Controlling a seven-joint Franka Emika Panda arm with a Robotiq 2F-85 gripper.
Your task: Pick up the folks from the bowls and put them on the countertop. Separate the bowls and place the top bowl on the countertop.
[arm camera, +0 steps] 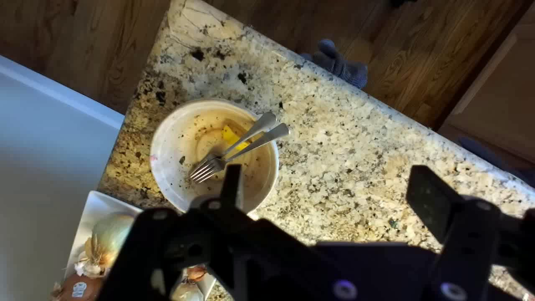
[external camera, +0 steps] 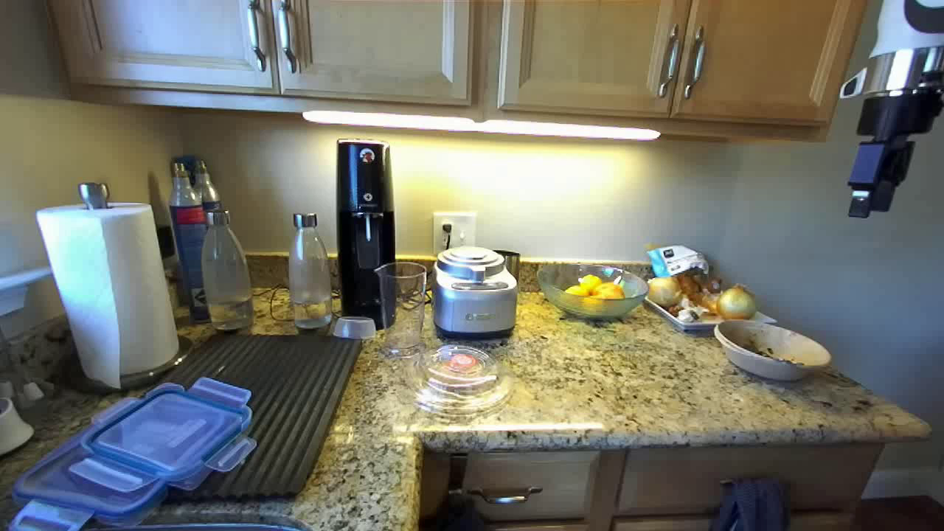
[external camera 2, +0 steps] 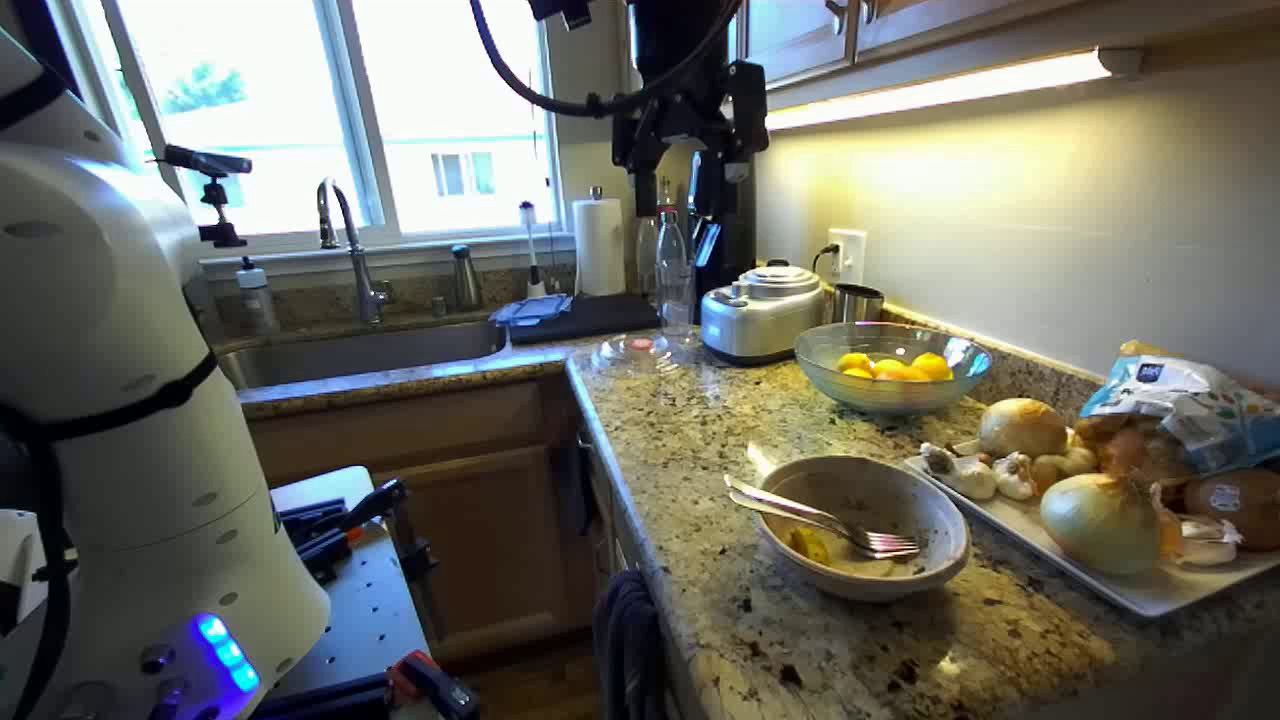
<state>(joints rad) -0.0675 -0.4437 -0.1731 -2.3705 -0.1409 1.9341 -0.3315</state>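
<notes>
Silvery forks [arm camera: 261, 142], two pieces, lie inside the upper of stacked bowls [external camera: 759, 368], handles over the rim | bowls stand on the granite countertop [arm camera: 347, 125], near the onions [external camera 2: 1098, 525] | gripper [arm camera: 326, 177] is well above, its jaws wide apart and free

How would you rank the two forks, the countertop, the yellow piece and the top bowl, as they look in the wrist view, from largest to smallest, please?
1. Countertop
2. Top bowl
3. Forks: they look alike, so neither ranks above the other
4. Yellow piece, partly hidden by a fork
</notes>
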